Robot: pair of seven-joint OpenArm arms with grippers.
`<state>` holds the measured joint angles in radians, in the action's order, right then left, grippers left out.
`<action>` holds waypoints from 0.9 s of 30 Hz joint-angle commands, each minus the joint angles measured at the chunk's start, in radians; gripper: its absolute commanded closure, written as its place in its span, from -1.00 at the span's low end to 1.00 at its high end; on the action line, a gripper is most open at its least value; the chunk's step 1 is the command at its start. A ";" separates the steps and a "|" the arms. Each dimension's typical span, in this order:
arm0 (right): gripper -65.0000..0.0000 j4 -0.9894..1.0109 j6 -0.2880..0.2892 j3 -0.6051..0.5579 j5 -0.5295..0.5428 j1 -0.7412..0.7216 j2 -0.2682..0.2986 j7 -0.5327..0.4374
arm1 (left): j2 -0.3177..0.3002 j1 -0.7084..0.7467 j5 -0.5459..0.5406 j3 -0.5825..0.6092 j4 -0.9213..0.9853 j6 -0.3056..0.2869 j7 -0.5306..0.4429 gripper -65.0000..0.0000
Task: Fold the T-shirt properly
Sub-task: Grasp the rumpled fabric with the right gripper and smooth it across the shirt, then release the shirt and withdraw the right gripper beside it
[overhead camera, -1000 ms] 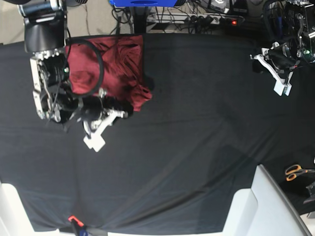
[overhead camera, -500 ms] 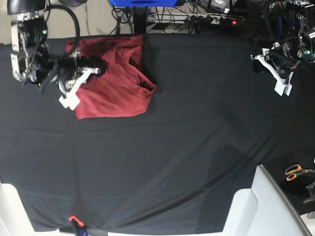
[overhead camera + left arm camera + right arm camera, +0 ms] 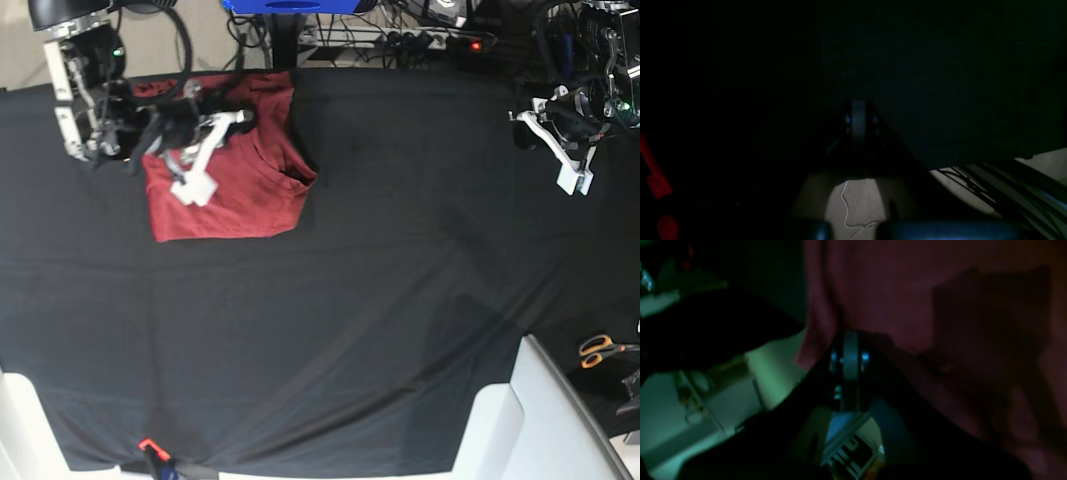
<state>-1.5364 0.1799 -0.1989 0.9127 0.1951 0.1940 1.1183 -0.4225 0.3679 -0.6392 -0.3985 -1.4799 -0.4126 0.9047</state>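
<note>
The T-shirt (image 3: pixel 230 175) lies as a compact, roughly rectangular maroon bundle at the far corner of the counter (image 3: pixel 400 300), directly beneath and around the right end effector (image 3: pixel 196 178). Its lower and left edges are fairly straight; the edge away from the right arm is uneven, with a bunched flap protruding toward the counter's middle. Compared with one second ago, when the garment was heaped and rumpled behind the right arm, the cloth is now spread into a flatter panel, and the right end effector has moved from the near side of the bundle, out past its left border, and back over its upper middle. The right wrist view shows its jaws pressed together, with maroon fabric (image 3: pixel 940 323) immediately ahead; whether any cloth is pinched between them cannot be determined. The left end effector (image 3: pixel 570 165) is well apart from the garment, over bare black covering at the opposite side, jaws together and holding nothing, position unchanged. Assessment: the fold appears largely complete; the remaining defect is the protruding flap beyond the right end effector, which likely needs tucking or smoothing. Scissors (image 3: pixel 600 350) lie remote from both end effectors.
</note>
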 commanded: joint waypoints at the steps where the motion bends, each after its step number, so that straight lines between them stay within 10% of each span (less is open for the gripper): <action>1: 1.00 -0.014 0.002 -0.020 0.016 -0.007 0.008 -0.004 | -0.020 -0.004 -0.012 -0.009 -0.018 -0.006 -0.012 1.00; 20: 1.00 -0.103 0.002 -0.173 0.021 -0.027 0.008 -0.005 | -0.022 -0.005 -0.012 -0.007 -0.015 -0.006 -0.012 1.00; 27: 1.00 -0.212 0.000 0.034 0.016 -0.021 0.057 -0.010 | -0.022 -0.005 -0.012 -0.007 -0.011 -0.006 -0.012 1.00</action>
<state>-1.7344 0.1783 -0.1593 0.9028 0.1787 0.2516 1.1149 -0.4244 0.3656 -0.6399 -0.3985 -1.4788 -0.4129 0.9047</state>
